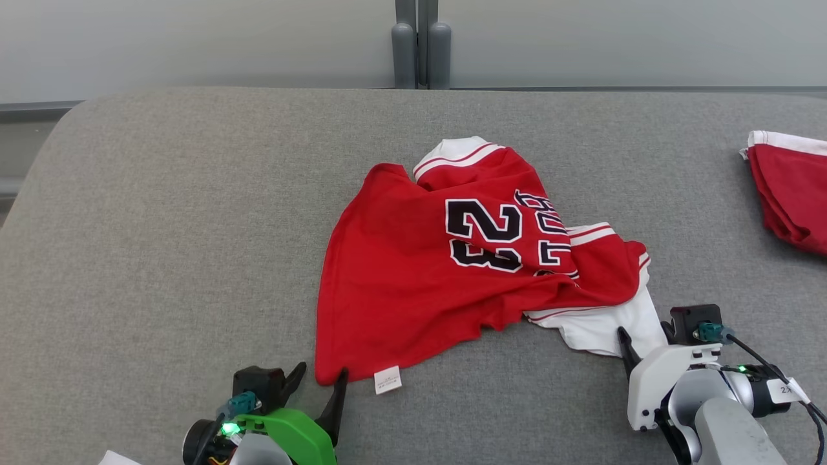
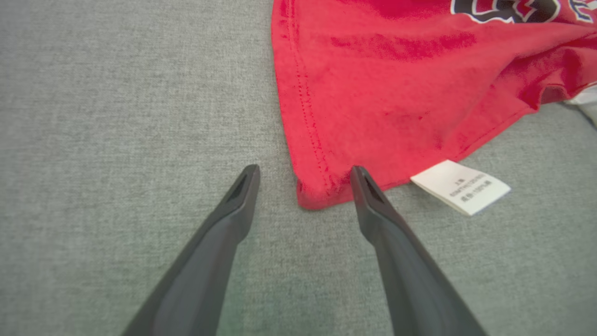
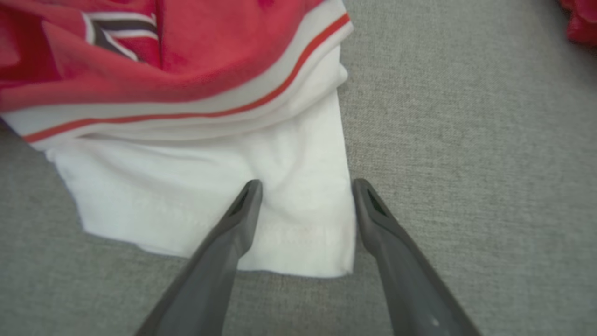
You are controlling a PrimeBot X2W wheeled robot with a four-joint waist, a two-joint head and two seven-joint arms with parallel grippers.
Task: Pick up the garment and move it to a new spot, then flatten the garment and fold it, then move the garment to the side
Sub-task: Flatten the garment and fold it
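The garment [image 1: 420, 278] is a red jersey with a black "23" and white sleeves, lying crumpled in the middle of the grey table [image 1: 161, 226]. Its red hem corner [image 2: 322, 186] points at me, with a white label [image 2: 461, 186] beside it. My left gripper [image 1: 321, 374] is open, and its fingertips [image 2: 355, 175] straddle that corner close to the cloth. My right gripper [image 1: 643, 332] is open too, low over the corner of the white sleeve [image 3: 210, 186]. In the wrist views, the left gripper [image 2: 304, 169] and the right gripper [image 3: 306, 182] hold nothing.
A second red garment with a white band [image 1: 791, 194] lies at the table's right edge, also seen as a red patch [image 3: 580, 23]. Two grey posts [image 1: 420, 51] stand behind the table's far edge. Bare grey surface stretches to the left of the jersey.
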